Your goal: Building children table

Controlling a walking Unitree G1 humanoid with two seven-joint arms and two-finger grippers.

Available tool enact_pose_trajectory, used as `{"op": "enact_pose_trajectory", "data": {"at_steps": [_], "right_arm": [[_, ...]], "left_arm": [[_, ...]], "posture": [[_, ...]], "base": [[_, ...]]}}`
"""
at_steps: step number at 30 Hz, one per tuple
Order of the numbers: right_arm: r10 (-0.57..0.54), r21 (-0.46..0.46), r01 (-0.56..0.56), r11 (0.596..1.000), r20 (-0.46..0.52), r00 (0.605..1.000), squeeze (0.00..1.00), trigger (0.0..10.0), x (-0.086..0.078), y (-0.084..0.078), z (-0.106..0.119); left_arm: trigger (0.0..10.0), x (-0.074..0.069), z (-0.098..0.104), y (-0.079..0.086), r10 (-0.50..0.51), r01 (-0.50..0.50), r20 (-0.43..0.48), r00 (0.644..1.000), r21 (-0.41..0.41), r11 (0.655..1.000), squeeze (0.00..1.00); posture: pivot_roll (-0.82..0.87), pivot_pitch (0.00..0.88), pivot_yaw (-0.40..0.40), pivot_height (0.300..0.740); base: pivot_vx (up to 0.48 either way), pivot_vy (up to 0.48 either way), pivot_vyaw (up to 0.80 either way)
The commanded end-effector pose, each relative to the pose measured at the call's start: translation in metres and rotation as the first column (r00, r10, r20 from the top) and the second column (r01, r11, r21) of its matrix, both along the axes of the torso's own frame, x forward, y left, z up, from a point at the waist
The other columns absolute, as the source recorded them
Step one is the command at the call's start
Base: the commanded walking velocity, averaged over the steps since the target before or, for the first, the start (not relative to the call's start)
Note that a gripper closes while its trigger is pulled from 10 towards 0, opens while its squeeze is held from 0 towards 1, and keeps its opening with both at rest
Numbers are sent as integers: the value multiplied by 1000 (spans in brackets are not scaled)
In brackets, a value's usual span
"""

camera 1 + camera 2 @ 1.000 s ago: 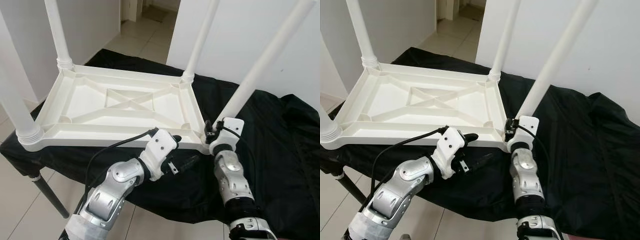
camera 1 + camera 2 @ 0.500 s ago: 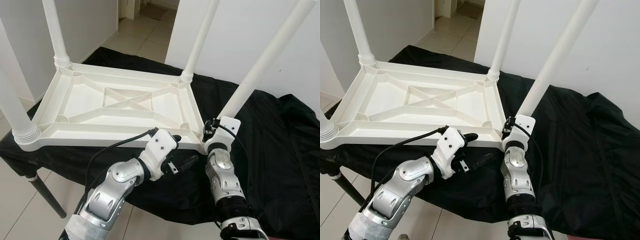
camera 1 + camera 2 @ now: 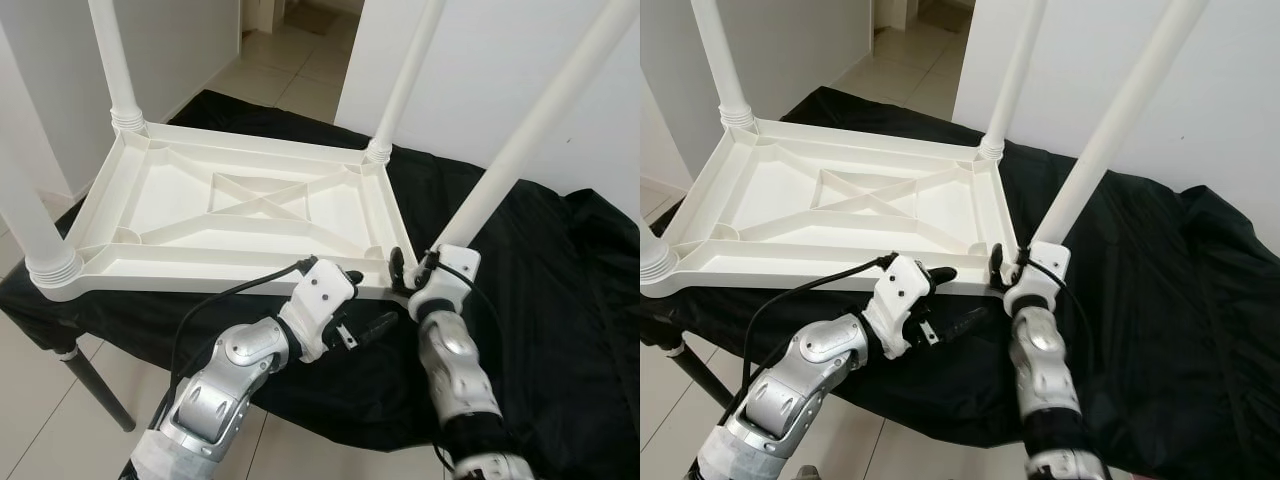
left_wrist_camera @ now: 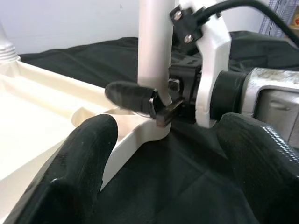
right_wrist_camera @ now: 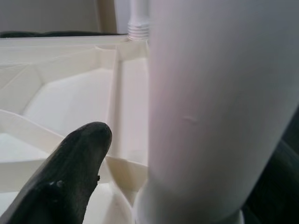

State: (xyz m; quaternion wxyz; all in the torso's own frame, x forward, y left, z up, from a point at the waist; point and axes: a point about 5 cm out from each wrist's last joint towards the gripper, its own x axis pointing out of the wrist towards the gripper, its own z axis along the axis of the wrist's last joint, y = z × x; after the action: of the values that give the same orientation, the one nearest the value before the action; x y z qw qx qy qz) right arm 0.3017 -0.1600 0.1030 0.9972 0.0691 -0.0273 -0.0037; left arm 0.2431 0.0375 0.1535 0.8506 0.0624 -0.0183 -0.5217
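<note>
Table: a white moulded plastic children's table top (image 3: 240,215), ribbed with a diagonal cross on its underside, is laid upside down on a black cloth (image 3: 560,290) draped over a support, with four white round plastic legs pointing upward from its corners.
Near right leg: the long white tubular leg (image 3: 520,150) is seated at the corner nearest the right arm and is tilted outward toward the wall.
Right gripper: the right gripper (image 3: 418,272) is placed at the base of that leg; its fingers are set either side of the leg, one black finger (image 5: 74,172) being seen on the inner side, and the leg stands between them, not gripped.
Left gripper: the left gripper (image 3: 365,305) is held just below the table's near edge, beside the right wrist; its two black fingers (image 4: 84,158) are spread wide and nothing is held.
Surroundings: a white wall (image 3: 500,60) is seen behind the cloth, a tiled floor (image 3: 290,60) leads through a doorway, and a dark metal support leg (image 3: 95,390) is seen under the cloth.
Left wrist view: the right gripper's white wrist housing and its finger beside the leg base are shown close up.
Right wrist view: the far corner leg's threaded collar (image 5: 138,29) is shown past the near right leg.
</note>
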Motion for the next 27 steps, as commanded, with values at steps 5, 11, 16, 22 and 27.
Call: {"op": "enact_pose_trajectory", "data": {"at_steps": [5, 11, 16, 22, 27], "right_arm": [[146, -55, -144, 988, 44, 988, 0, 10000, -7, -22, 1], [315, -118, -308, 944, 46, 948, 0, 10000, 4, -35, 11], [383, -153, -376, 914, 19, 923, 0, 10000, 11, -39, 14], [454, -184, -450, 874, -22, 891, 0, 10000, 19, -40, 15], [508, -217, -515, 829, -92, 857, 0, 8039, 32, -37, 13]], "left_arm": [[10000, 1, 0, -3, 20, -20, 9, 1000, -5, 1000, 0], [10000, 3, 1, -3, 15, -15, 16, 1000, -1, 1000, 0], [10000, 4, 2, -3, 15, -15, 19, 1000, 0, 1000, 0], [10000, 5, 3, -2, 21, -21, 24, 1000, 1, 1000, 0], [10000, 6, 4, 0, 34, -34, 28, 999, -1, 999, 0]], "posture": [[67, 0, -171, 740], [64, 0, -154, 740], [69, 0, -152, 740], [77, 0, -152, 740], [89, 0, -156, 740]], "base": [[0, 0, 0], [0, 0, 0], [0, 0, 0], [0, 0, 0], [0, 0, 0]]}}
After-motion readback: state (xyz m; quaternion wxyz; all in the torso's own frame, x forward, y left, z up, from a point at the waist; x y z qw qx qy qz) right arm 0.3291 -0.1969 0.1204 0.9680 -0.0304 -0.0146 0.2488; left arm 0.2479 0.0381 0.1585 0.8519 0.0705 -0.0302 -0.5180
